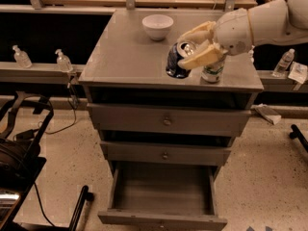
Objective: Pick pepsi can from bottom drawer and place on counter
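My gripper (190,47) reaches in from the right and is shut on the pepsi can (177,60), a dark blue can with a silver top. The can is tilted and held over the right part of the counter (125,57), at or just above its surface. One cream finger (197,32) lies above the can's top and one below it. The bottom drawer (161,191) stands pulled open at the foot of the cabinet, and its inside looks empty.
A white bowl (157,26) stands at the back of the counter. A white-and-green can (214,71) stands right of the pepsi can, partly behind my gripper. The two upper drawers (166,121) are pushed in. Small bottles (21,57) stand on a ledge at left.
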`<act>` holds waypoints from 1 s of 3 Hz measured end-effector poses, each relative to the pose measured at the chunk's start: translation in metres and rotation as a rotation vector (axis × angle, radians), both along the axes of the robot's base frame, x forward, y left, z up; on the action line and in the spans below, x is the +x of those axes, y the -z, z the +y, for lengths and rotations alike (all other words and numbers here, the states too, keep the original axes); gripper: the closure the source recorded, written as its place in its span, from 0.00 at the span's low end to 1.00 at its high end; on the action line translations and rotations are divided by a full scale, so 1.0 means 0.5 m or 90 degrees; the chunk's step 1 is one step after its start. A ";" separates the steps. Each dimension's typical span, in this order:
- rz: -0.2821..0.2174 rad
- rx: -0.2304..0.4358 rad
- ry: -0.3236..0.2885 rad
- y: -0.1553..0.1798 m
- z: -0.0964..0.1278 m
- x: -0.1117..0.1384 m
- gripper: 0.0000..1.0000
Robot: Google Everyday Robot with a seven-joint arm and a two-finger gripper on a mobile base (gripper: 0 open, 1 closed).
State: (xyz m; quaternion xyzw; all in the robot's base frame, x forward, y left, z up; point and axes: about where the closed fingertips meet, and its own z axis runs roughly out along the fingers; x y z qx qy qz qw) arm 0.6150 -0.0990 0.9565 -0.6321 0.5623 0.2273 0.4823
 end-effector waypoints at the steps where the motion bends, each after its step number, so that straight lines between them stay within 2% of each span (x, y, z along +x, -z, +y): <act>1: 0.005 0.005 0.034 -0.045 0.018 0.076 1.00; 2: 0.027 0.010 0.078 -0.073 0.046 0.160 1.00; 3: 0.078 0.025 0.109 -0.054 0.075 0.225 1.00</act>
